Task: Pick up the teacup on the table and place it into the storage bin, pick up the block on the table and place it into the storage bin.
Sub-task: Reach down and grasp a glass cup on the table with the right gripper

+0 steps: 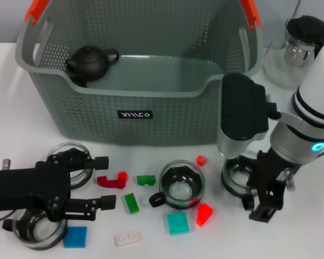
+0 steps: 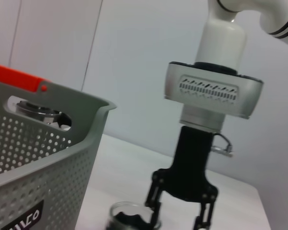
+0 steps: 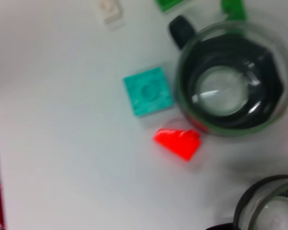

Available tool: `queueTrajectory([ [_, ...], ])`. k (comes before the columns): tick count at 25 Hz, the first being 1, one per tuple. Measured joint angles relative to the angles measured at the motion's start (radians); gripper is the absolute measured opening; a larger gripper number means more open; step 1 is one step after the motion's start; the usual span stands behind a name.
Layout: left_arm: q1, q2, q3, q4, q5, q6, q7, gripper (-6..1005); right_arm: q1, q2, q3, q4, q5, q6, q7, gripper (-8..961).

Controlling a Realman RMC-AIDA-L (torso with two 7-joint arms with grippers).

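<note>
Right gripper: your black right gripper hung low over the white table, its fingers parted and empty around nothing yet, with a glass teacup with a dark insert just behind it (I judge you were lining up on that cup or the next one over).
Nearest teacup: the clear glass teacup with a black handle and dark liner stood upright just to the gripper's inner side, handle turned toward it, though a rim grasp looked easier than a handle grasp.
Blocks by that cup: a red wedge-shaped block and a teal square studded block lay between the gripper and your left arm, near each other but apart.
Left gripper: your black left gripper hung raised and level with its two fingers spread wide, holding nothing; a dark red angled block lay on the table below them.
Storage bin: the large grey perforated plastic basket with orange-red handle tips stood beyond both grippers, already holding a small dark teapot.
Surface and room: the table was plain white and matte; a pale blank wall rose behind it.
</note>
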Motion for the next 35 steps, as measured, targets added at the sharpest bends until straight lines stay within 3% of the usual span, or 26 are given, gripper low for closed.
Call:
queueTrajectory([
  [6, 0.0, 0.0, 0.0, 0.0, 0.002, -0.005, 0.0, 873, -0.002, 0.0, -0.002, 0.001, 0.004, -0.054, 0.016, 733],
  [12, 0.001, 0.0, 0.0, -0.001, 0.002, -0.009, 0.003, 873, -0.002, 0.001, -0.014, 0.005, 0.003, 0.026, 0.052, 733],
  [18, 0.005, 0.0, 0.0, -0.002, 0.002, -0.01, 0.002, 872, -0.002, 0.003, -0.089, 0.013, -0.002, 0.084, 0.106, 732],
  [32, 0.009, 0.0, 0.0, -0.003, 0.001, -0.015, 0.002, 873, -0.013, 0.005, -0.161, 0.011, 0.008, 0.119, 0.111, 663],
  [35, 0.009, 0.0, 0.0, -0.006, 0.001, -0.022, 0.001, 873, -0.013, 0.004, -0.157, 0.01, 0.01, 0.122, 0.113, 436],
])
